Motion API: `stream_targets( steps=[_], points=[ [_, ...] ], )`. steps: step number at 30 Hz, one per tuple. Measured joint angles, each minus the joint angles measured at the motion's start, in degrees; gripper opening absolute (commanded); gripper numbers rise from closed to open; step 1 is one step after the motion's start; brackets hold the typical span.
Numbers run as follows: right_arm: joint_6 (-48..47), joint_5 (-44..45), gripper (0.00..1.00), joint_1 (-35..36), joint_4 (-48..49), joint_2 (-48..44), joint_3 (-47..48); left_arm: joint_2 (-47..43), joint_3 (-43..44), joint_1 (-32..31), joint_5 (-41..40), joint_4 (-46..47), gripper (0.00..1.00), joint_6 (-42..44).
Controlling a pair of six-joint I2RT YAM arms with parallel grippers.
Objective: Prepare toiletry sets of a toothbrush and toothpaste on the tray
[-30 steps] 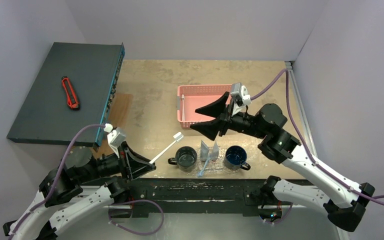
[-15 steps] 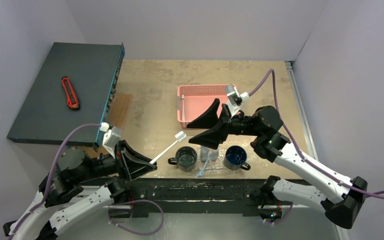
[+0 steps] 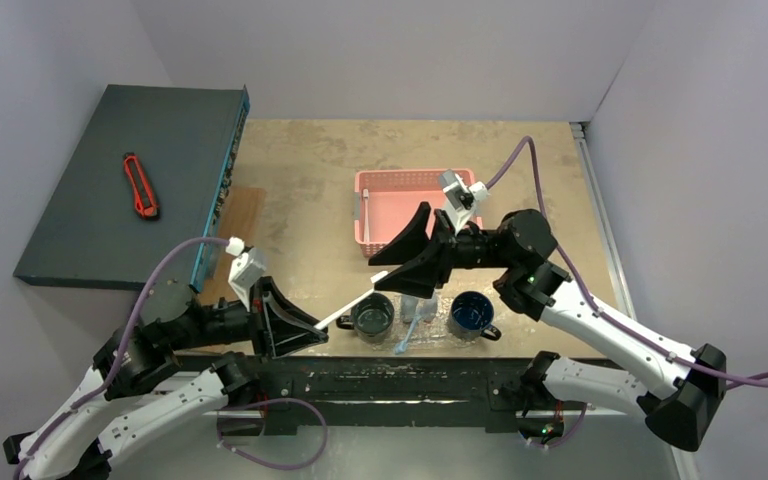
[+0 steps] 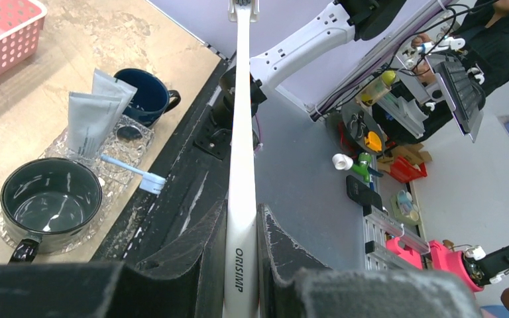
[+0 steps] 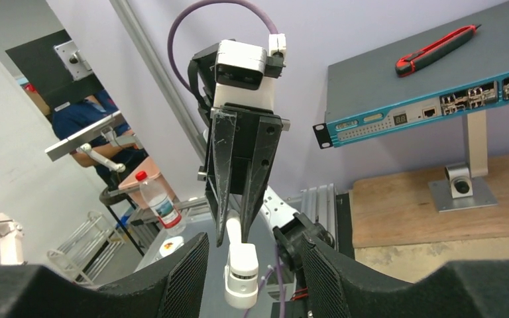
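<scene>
The white toothbrush [image 3: 353, 311] looks light, stiff and slick, best gripped on its flat handle rather than the bristle end; it is raised beside the dark green mug [image 3: 372, 317] on the tray [image 3: 438, 328]. My left gripper [image 3: 320, 327] is clamped tight on the handle; my right gripper [image 3: 377, 277] stands fairly wide around the head, apparently not touching it.

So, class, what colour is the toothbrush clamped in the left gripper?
White; the toothbrush shows best in the left wrist view.
</scene>
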Motion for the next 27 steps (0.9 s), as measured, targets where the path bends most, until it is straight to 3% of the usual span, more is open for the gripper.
stream_targets(
  steps=[7,19,25,27],
  points=[
    [-0.7,-0.98,0.49,0.0,-2.29,0.33,0.09,0.11,0.02,0.0,0.02,-0.04,0.0,0.46],
    [-1.6,-2.32,0.27,0.0,-4.83,0.37,0.55,0.63,0.09,0.0,-0.63,-0.59,0.0,1.51],
    [-1.57,-3.19,0.01,0.0,-5.29,0.39,0.76,0.9,0.13,0.0,-0.81,-0.9,0.0,2.03],
    [-1.53,-3.72,0.0,0.0,-5.51,0.5,0.92,0.9,0.13,0.0,-0.79,-0.94,0.0,2.05]
  ],
)
